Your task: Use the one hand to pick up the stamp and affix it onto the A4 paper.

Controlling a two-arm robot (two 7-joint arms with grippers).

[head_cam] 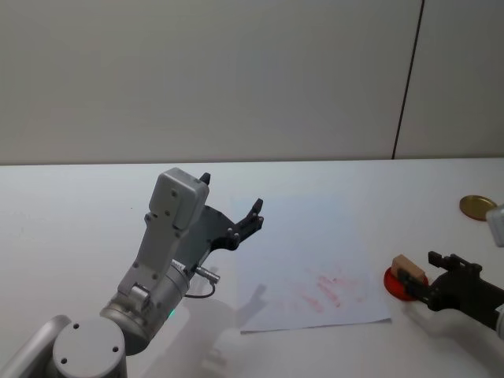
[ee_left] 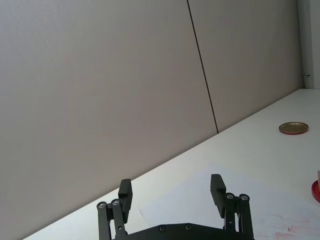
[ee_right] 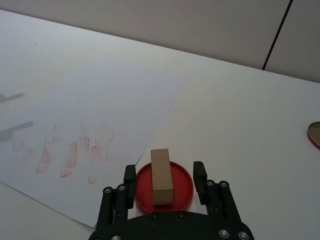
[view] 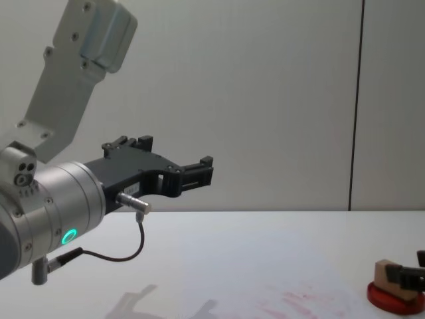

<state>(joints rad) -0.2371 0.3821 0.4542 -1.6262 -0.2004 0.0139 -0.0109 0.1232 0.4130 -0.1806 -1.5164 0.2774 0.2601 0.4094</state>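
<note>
Stamp [head_cam: 410,267] resting on a red disc [head_cam: 396,285] just off the right edge of the A4 paper [head_cam: 299,244], seen from the head. The right end effector [head_cam: 422,276] reaches in from the paper's right, a finger on either side of the block. The left end effector [head_cam: 232,197] hangs raised by the paper's far left corner, spread wide and holding nothing. Smudged red ink marks [head_cam: 335,287] lie toward the paper's near edge. A brass-coloured lid [head_cam: 478,206] sits on the desk [head_cam: 79,220] well right of the paper.

Left wrist view: the left fingers [ee_left: 125,192] stand far apart above the paper.

Right wrist view: the pale wooden block lies on the disc between the right fingers [ee_right: 200,172]. A gap shows on each side, so the right end effector is spread around it without gripping.

Chest view: stamp and disc sit low, right of the paper's ink marks, with the left end effector high above the paper's left side.
</note>
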